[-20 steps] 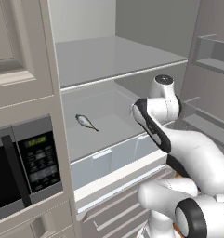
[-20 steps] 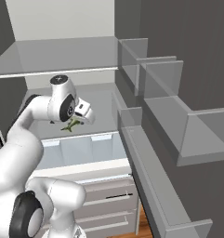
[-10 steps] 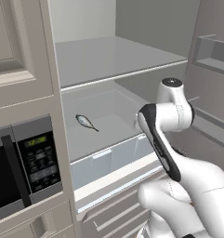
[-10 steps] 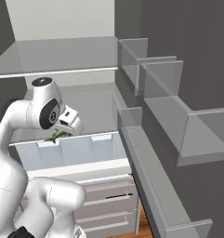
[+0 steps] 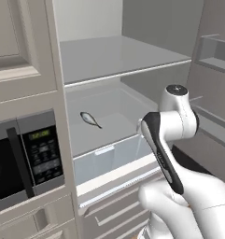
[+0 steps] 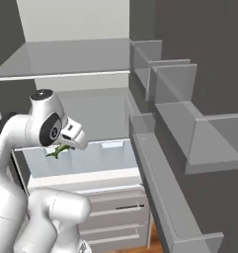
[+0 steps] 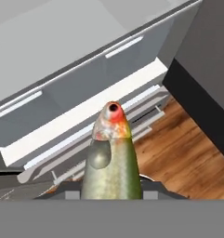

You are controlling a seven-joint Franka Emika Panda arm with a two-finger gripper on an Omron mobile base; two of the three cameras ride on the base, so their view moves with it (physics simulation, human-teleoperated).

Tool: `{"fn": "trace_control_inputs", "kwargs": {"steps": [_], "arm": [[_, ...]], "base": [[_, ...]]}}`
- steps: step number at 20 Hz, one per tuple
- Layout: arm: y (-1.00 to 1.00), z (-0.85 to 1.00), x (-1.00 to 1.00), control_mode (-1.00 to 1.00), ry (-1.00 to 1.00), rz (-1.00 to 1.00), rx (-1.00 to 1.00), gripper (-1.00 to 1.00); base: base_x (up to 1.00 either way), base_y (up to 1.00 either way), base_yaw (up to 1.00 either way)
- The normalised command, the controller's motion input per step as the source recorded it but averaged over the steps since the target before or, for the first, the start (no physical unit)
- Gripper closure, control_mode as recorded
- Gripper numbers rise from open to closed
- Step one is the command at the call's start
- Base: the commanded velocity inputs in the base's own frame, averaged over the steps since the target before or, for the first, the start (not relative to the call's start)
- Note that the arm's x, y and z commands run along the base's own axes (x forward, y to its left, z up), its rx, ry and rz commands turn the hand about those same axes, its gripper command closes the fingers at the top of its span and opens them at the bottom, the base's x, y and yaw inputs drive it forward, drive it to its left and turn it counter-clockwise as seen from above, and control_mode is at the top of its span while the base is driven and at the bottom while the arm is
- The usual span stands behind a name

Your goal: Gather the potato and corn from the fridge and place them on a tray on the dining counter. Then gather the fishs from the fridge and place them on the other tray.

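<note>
Smooth, slightly glossy olive-green skin on the fish [image 7: 112, 162], with a wet-looking orange-red patch near the head (scales too fine to tell). Dull grey sheen on the second fish [image 5: 88, 118], small and blurred. Translucent, frosted plastic look on the fridge drawer front [image 5: 111, 158] and the door bins [image 6: 182, 138]. Matt pale grey shelves [image 5: 118, 58]. Glossy white plastic shell on the arm [image 5: 167, 140]. Warm brown wood-grain floor [image 7: 178, 158], lightly polished. Shiny black microwave front [image 5: 20, 163].

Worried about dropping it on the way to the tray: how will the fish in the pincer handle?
The fish looks glossy and tapered, so probably slippery. It juts past the pincer without drooping, so likely stiff and fairly light.
</note>
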Motion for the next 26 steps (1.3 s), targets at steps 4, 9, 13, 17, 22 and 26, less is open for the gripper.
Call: {"fn": "trace_control_inputs", "kwargs": {"steps": [4, 9, 13, 17, 22, 26], "arm": [[0.00, 0.00, 0.00, 1.00, 0.00, 0.00, 0.00, 1.00], [0.00, 0.00, 0.00, 1.00, 0.00, 0.00, 0.00, 1.00], [0.00, 0.00, 0.00, 1.00, 0.00, 0.00, 0.00, 1.00], [0.00, 0.00, 0.00, 1.00, 0.00, 0.00, 0.00, 1.00], [0.00, 0.00, 0.00, 1.00, 0.00, 0.00, 0.00, 1.00], [0.00, 0.00, 0.00, 1.00, 0.00, 0.00, 0.00, 1.00]], "base": [[-0.43, -0.01, 0.20], [-0.58, -0.08, 0.42], [-0.86, -0.04, 0.33], [-0.88, -0.10, 0.06], [-0.78, -0.02, 0.11], [-0.63, -0.29, 0.26]]}}
